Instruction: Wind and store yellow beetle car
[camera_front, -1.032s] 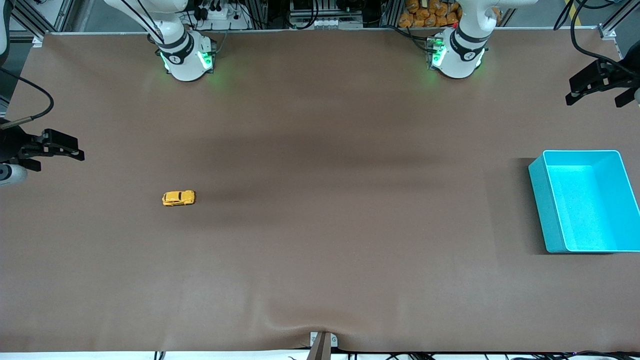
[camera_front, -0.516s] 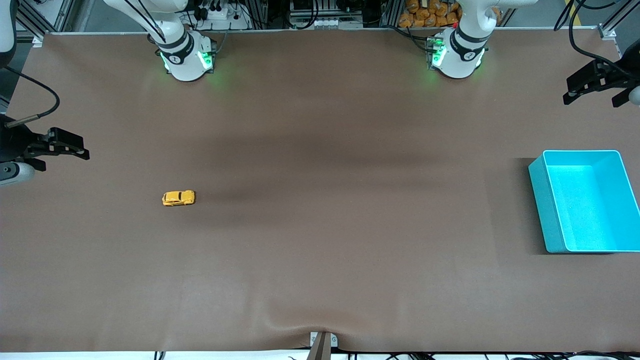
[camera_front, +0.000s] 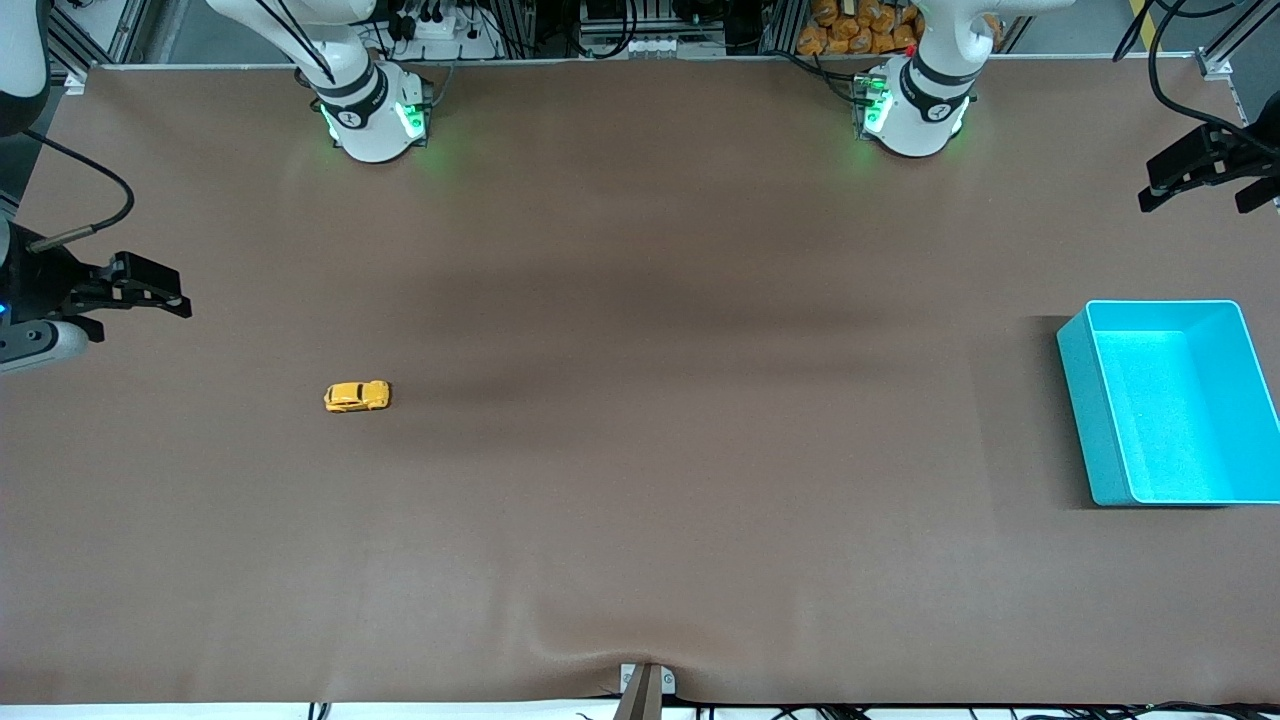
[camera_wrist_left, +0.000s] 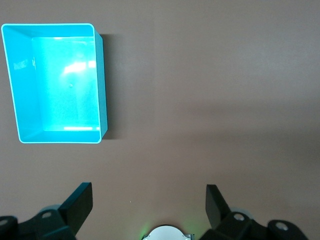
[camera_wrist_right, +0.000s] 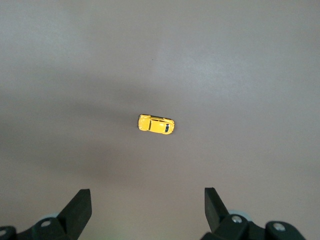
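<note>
Yellow beetle car (camera_front: 357, 396) found resting on its wheels on the brown table (camera_front: 640, 520), toward the right arm's end, well apart from everything else. Long axis set along the table's length, running from one arm's end toward the other; which end is the nose cannot be told. Right gripper (camera_front: 140, 298) up in the air over the table's edge at the right arm's end, jaws spread wide, nothing between them. In the right wrist view, car (camera_wrist_right: 156, 124) seen ahead of the spread fingers (camera_wrist_right: 79, 206), roughly centred between them, not touched. Left gripper (camera_front: 1205, 178) waiting in the air over the table's edge at the left arm's end, likewise released and empty; its wrist view showing the cyan bin (camera_wrist_left: 102, 85) at the upper left, open side up, nothing inside. Cyan bin (camera_front: 1083, 400) sitting at the left arm's end of the table, well apart from the car. Judged: right arm plainly the nearer to the car, left arm the nearer to the bin. Winding not begun, storage not begun; task at its opening stage. Judged also: next move likely a descent by the right gripper, with the fingers best closed across the narrow width of the body, not along its length. Risk noted: small, rounded, wheeled body liable to roll or slip from a poorly centred pinch.
</note>
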